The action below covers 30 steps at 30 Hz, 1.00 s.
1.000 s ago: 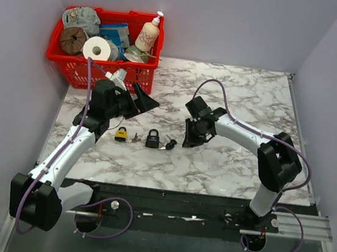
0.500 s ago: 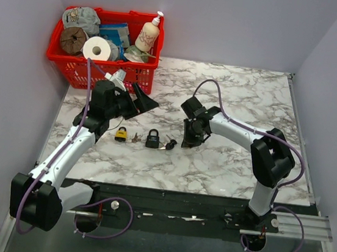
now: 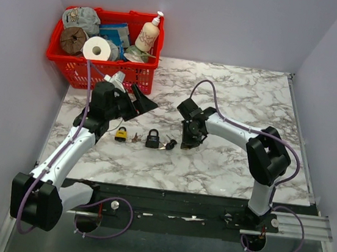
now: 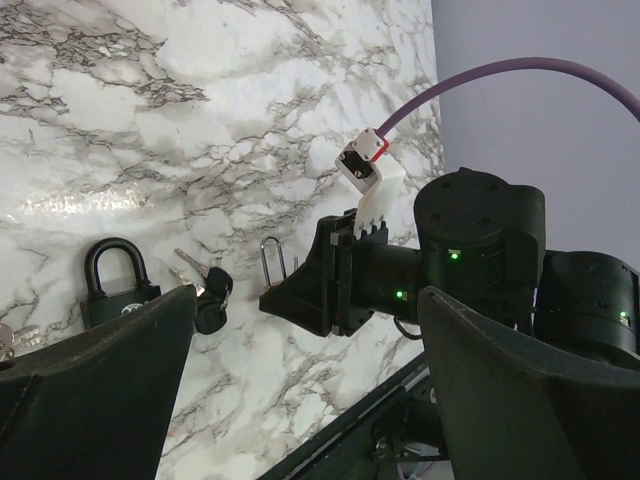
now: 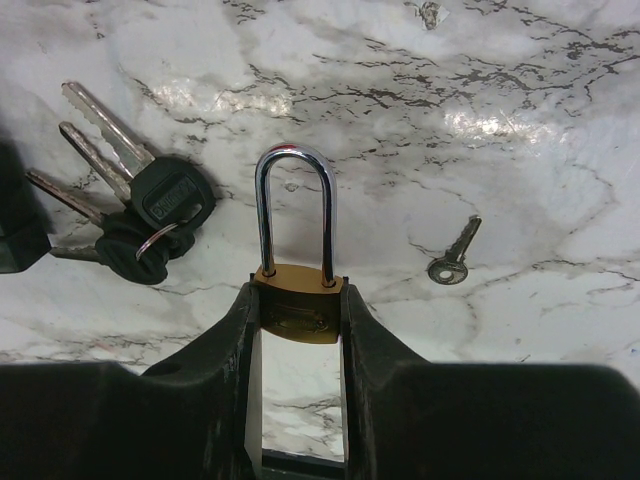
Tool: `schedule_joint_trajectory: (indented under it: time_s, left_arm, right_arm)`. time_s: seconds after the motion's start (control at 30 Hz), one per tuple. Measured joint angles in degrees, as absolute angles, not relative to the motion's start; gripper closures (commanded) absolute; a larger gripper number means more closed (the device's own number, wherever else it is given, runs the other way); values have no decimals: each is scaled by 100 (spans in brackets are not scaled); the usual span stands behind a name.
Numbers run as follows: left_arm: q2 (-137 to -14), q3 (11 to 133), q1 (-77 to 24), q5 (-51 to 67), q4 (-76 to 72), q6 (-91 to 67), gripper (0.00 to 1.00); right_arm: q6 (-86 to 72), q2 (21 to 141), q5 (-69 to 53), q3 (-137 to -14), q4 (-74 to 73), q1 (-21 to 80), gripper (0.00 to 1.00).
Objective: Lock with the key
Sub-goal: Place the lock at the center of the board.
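Brass padlock (image 5: 297,300) was clamped btwn right fingers (image 5: 380,370), shackle (image 5: 295,160) pointing straight away from them. Loose key (image 5: 452,262) lay flat on bench (image 5: 520,120) near padlock, shaft slanted; left fingers (image 4: 90,390) wide apart, further from padlock.

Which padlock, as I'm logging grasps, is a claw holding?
The brass padlock with the silver shackle, clamped in the right claw. The black padlock and the yellow padlock lie loose on the table.
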State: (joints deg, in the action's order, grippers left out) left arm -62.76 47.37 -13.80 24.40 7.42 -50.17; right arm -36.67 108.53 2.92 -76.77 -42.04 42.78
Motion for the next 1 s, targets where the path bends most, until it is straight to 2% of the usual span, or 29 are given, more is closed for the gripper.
schedule_joint_trajectory:
  time_s: [0.7, 0.83, 0.9, 0.93, 1.0]
  left_arm:
    - [-6219, 4637, -1269, 2443, 735, -5068, 1]
    - [-6219, 4637, -1269, 2443, 735, -5068, 1]
    - [-6219, 4637, -1262, 2443, 735, -5068, 1]
    - [-6219, 4637, -1258, 2443, 735, -5068, 1]
    - [-6219, 4637, -1247, 2443, 735, -5068, 1]
  right_arm:
    - [-3771, 11177, 666, -7950, -4331, 4357, 87]
    - [-3804, 11194, 668, -7950, -4338, 4359, 78]
    - [-3822, 11194, 666, -7948, -4338, 4362, 57]
    - [-3835, 11194, 666, -7948, -4338, 4364, 50]
    - [-3863, 11194, 663, -7948, -4338, 4372, 49]
